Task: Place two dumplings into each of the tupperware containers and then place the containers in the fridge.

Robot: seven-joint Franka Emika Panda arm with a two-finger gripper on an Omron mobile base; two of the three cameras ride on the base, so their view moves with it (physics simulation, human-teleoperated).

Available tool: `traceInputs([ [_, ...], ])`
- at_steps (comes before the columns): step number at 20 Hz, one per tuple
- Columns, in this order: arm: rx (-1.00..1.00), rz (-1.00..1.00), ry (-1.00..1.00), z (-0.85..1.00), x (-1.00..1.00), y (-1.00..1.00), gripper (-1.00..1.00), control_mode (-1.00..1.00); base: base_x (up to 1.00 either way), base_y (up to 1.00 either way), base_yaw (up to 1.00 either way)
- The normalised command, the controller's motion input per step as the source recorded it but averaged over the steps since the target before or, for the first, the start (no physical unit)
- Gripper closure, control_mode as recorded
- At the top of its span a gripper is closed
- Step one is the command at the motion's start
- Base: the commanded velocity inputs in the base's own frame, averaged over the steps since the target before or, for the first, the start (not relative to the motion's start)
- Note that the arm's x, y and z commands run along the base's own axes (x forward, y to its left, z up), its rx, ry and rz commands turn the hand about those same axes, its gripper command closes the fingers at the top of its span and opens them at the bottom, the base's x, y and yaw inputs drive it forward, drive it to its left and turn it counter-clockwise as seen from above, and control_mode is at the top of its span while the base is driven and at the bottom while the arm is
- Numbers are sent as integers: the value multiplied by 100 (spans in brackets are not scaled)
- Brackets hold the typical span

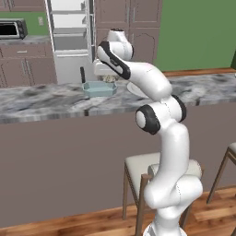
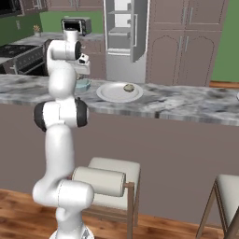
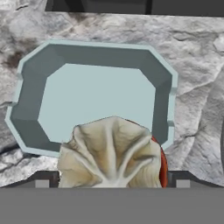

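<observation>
In the hand view a pale, pleated dumpling (image 3: 111,153) sits between my fingertips, filling the gap, so my gripper (image 3: 112,181) is shut on it. It hangs above the near rim of a teal tupperware container (image 3: 30,96), whose floor is bare. From the left base view the gripper (image 1: 109,79) hovers just over the back right of that container (image 1: 99,89) on the marble counter. Another dumpling (image 2: 129,87) lies on the round white plate (image 2: 112,94) to the right. The fridge (image 1: 69,37) stands open behind the counter.
A marble counter (image 1: 41,101) runs across in front of me. Stools (image 1: 138,166) stand under its near side, close to my base. A black microwave (image 1: 11,28) sits on the back counter at the left, and brown cabinets (image 2: 186,37) flank the fridge (image 2: 122,28).
</observation>
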Motion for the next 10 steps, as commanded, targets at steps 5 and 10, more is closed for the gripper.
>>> traceInputs([
  [5, 0, 0, 2, -17, 36, 0, 100, -100, 0, 0, 0],
  [10, 0, 0, 5, -24, 3, 0, 100, -100, 0, 0, 0],
])
